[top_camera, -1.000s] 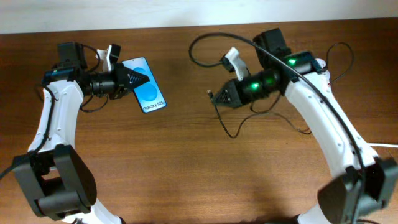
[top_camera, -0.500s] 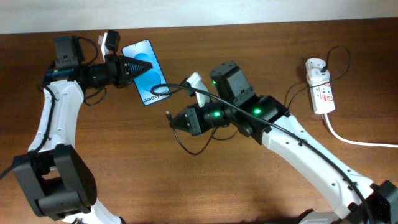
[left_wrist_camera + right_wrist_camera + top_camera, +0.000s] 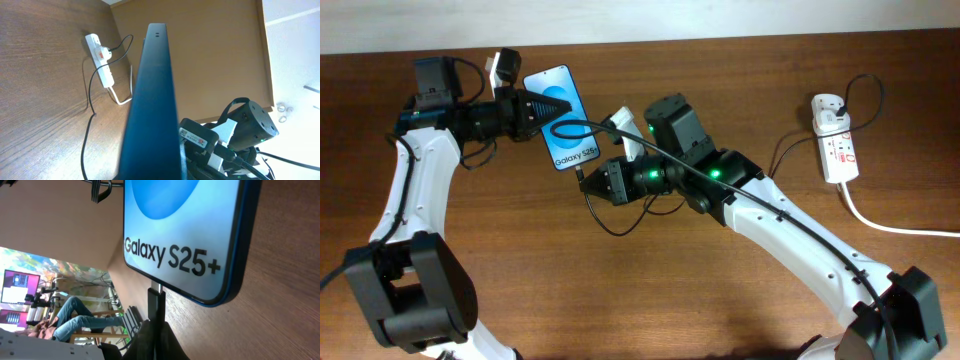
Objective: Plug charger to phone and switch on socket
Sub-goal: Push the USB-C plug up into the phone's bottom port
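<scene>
The phone (image 3: 564,130), blue screen reading "Galaxy S25+", is tilted at the back left, held at its left long side by my left gripper (image 3: 542,107), which is shut on it. In the left wrist view its dark blue edge (image 3: 152,100) fills the middle. My right gripper (image 3: 592,180) is shut on the charger's black connector (image 3: 156,302), whose tip touches the phone's bottom edge (image 3: 190,245). The thin black charger cable (image 3: 620,222) loops under the right arm. The white socket (image 3: 834,138) with red markings lies at the far right, also seen in the left wrist view (image 3: 100,57).
A thick white cord (image 3: 895,226) runs from the socket to the right edge. A thin black cable (image 3: 790,150) leads from the socket toward the right arm. The wooden table (image 3: 650,290) is bare in front.
My right gripper has moved left across the table with the connector, from mid-table to the phone's bottom edge. My left gripper has lifted and tilted the phone slightly rightward.
</scene>
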Robot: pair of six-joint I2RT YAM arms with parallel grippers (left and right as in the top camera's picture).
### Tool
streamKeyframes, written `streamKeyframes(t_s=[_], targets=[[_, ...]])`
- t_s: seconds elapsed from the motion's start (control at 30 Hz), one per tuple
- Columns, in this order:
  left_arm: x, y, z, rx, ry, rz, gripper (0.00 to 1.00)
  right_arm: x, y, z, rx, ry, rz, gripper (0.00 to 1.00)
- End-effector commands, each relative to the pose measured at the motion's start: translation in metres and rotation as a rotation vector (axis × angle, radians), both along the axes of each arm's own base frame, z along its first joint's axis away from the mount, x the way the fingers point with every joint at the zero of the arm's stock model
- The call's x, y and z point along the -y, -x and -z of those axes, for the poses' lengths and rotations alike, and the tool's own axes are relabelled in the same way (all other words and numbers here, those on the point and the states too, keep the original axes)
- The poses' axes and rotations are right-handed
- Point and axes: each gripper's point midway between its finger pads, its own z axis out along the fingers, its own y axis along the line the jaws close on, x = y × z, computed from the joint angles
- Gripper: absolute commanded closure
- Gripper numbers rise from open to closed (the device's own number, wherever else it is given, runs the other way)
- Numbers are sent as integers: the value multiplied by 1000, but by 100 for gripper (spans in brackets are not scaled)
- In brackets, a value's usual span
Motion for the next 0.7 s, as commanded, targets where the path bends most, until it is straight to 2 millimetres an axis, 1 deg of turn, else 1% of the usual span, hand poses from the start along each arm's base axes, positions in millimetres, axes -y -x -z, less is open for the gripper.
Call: streamKeyframes(t_s=[0.0,0.3,0.43,0.47,0.6,0.67], targets=[[2,7,-16,24,41,33,100,-1,-3,0,24,7,15,96],[2,8,-16,20,42,33,100,3,-14,4,55,43,68,96],[2,8,-15,9,42,30,100,4,-14,5,51,46,68,96],[1,7,-14,9,37,25,100,5,-12,7,44,54,64,96],[-6,5,-14,10,36,8,100,3,8,6,112,36,-86,96],[-6,4,-13,9,29,4,100,4,11,5,141,43,-114,96]])
